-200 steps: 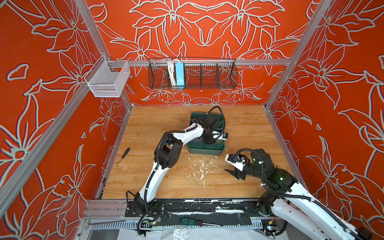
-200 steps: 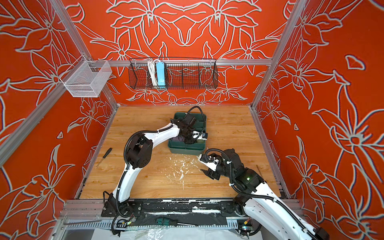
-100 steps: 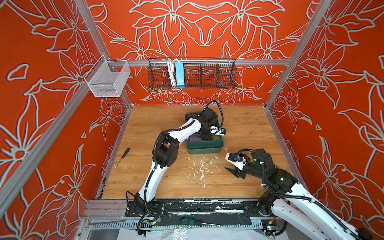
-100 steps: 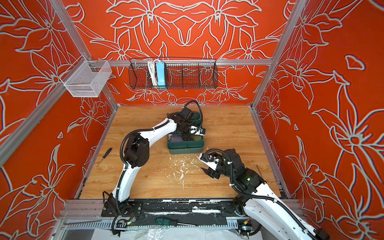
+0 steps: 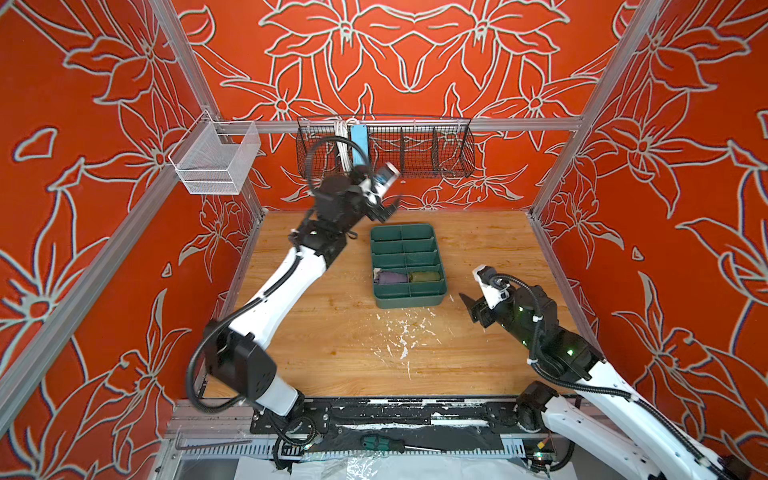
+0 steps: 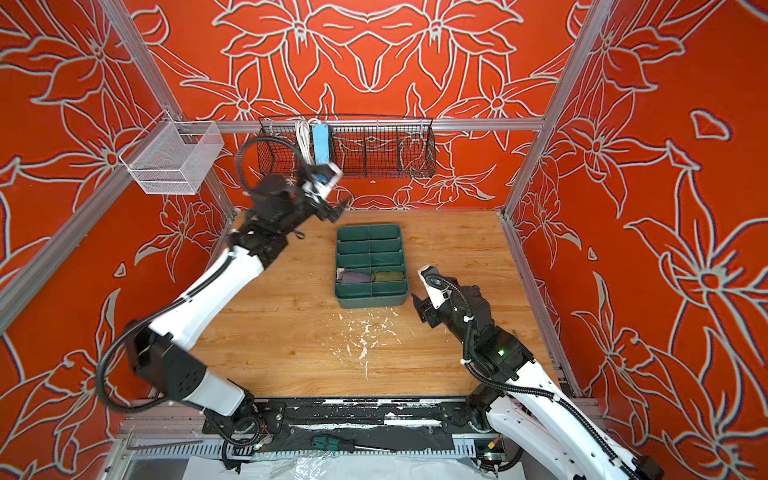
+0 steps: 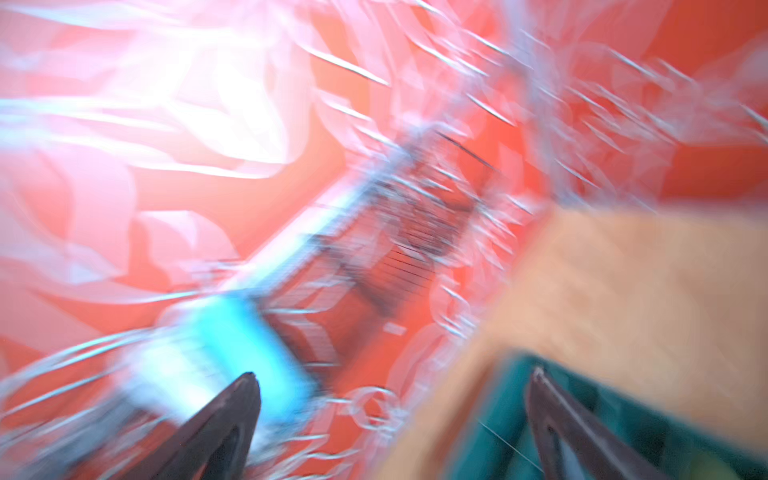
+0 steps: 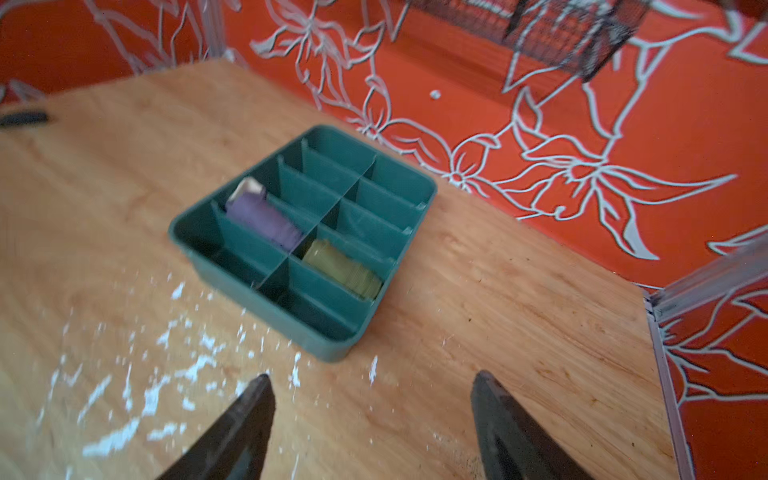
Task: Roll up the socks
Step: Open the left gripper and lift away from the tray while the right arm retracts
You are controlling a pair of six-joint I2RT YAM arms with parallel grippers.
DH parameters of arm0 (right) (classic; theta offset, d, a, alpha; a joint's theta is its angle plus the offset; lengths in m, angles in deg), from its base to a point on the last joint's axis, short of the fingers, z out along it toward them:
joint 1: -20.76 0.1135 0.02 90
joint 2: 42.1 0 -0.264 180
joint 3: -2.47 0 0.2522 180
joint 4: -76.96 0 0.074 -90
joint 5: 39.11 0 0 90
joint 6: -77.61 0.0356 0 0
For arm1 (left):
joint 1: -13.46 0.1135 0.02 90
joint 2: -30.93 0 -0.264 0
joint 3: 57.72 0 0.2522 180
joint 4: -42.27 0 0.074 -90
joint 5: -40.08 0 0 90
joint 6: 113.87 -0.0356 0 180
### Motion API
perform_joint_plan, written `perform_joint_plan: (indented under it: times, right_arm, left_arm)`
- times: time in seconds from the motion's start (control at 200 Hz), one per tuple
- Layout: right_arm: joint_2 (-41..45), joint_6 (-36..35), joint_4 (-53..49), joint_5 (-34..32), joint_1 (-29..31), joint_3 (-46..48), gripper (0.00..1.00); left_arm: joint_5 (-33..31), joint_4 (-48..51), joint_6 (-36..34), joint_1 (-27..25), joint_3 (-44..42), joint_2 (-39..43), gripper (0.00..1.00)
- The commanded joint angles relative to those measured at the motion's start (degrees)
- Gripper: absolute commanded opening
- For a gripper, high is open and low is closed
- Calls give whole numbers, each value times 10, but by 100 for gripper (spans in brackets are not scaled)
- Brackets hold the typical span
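The socks lie rolled side by side in one row of a green divided tray [image 5: 409,303] [image 6: 370,302] [image 8: 257,303]. The purple sock [image 5: 390,277] [image 6: 355,277] [image 8: 264,218] fills the left cell, with cream showing at one end. The olive green sock [image 5: 424,276] [image 6: 388,276] [image 8: 343,270] fills the right cell. My left gripper [image 5: 390,208] [image 6: 338,210] [image 7: 393,374] hangs open and empty high above the tray's far end, near the back wall; its wrist view is smeared by motion. My right gripper [image 5: 473,311] [image 6: 422,309] [image 8: 372,376] is open and empty over bare wood, right of the tray's near corner.
A black wire basket [image 5: 415,149] holding a blue box [image 5: 359,139] hangs on the back wall. A white mesh basket [image 5: 216,160] is fixed to the left wall. White flecks [image 5: 399,336] mark the wood in front of the tray. A green-handled screwdriver [image 5: 380,442] lies on the front rail.
My left gripper has opened, risen out of the tray and swung up toward the back wall, leaving the purple sock in its cell. The right jaws have spread slightly.
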Motion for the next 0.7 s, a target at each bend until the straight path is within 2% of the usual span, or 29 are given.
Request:
perform_joint_plan:
  times: [0.0,0.075,0.185,0.245,0.3,0.365,0.43,0.581,0.696]
  right_arm:
    - [-51,123,72,-85,-9,-28,77]
    - [-102,141,95,-127,-26,-41,79]
    - [-170,148,154,-206,-66,-45,83]
    - [-197,132,206,-218,-89,-35,85]
    - [-216,122,258,-237,-109,-22,87]
    - [-230,80,308,-252,-125,-1,87]
    - [-241,52,305,-278,-139,6,89]
    - [-255,48,308,-338,-160,54,91]
    - [-262,54,323,-341,-162,101,91]
  left_arm:
    - [-174,48,200,59,-35,50,99]
    - [-187,101,274,133,-111,102,99]
    - [-130,107,334,234,-264,167,99]
    - [-96,98,328,275,-335,180,99]
    - [-94,87,316,295,-385,173,99]
    - [-123,92,309,305,-420,146,99]
    - [-133,99,308,307,-439,120,99]
    - [-102,63,341,307,-477,76,98]
    - [-59,65,326,296,-473,34,98]
